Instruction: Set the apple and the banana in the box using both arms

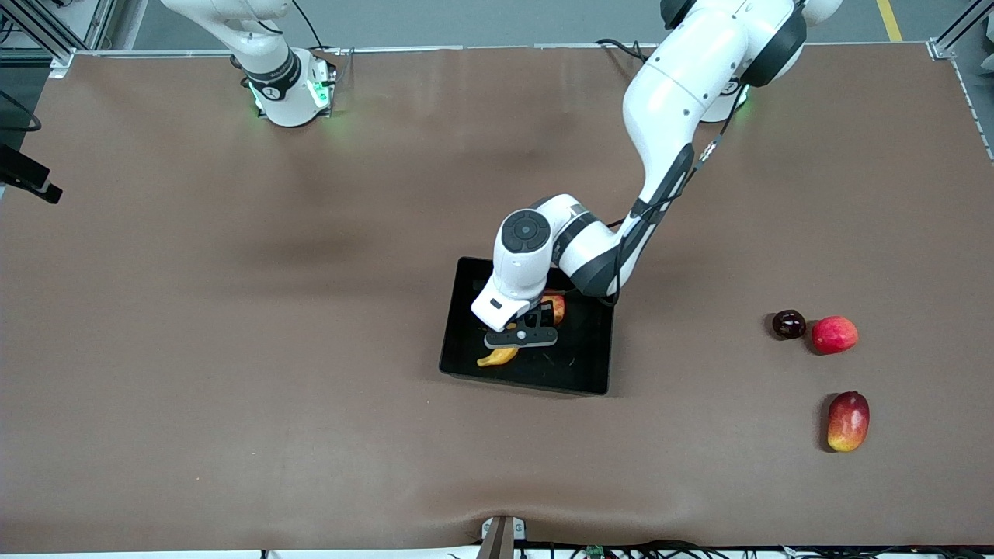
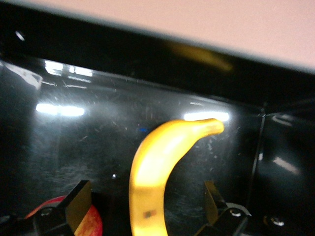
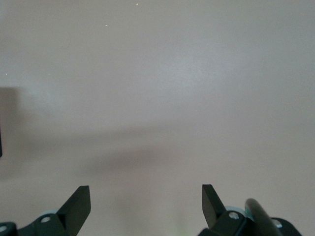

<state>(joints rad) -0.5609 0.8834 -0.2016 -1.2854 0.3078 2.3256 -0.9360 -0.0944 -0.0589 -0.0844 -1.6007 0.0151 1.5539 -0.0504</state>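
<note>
Brown table [image 1: 233, 349] fills my front view, and toward the right arm's end of it I see that arm's base and gripper tips; its arm waits. The right gripper [image 3: 146, 206] shows in its own wrist view and at the front view's left edge, fingers spread wide over bare tabletop with nothing between them.

Mid-table sits the box [image 1: 590, 365], and the left arm reaches down into it. I read the left gripper [image 2: 147, 206] as open: in the left wrist view its two fingers [image 2: 78, 204] stand apart on either side of the banana [image 2: 157, 162], with clear gaps, not touching it. The banana lies on the black floor of the box, its tip pointing at a wall. The apple [image 1: 554, 308] is in the box too, beside the gripper.

Toward the left arm's end lie a dark round fruit [image 1: 788, 324] touching a pinkish-red fruit [image 1: 834, 335], and nearer the camera a red-yellow mango-like fruit [image 1: 847, 420].
</note>
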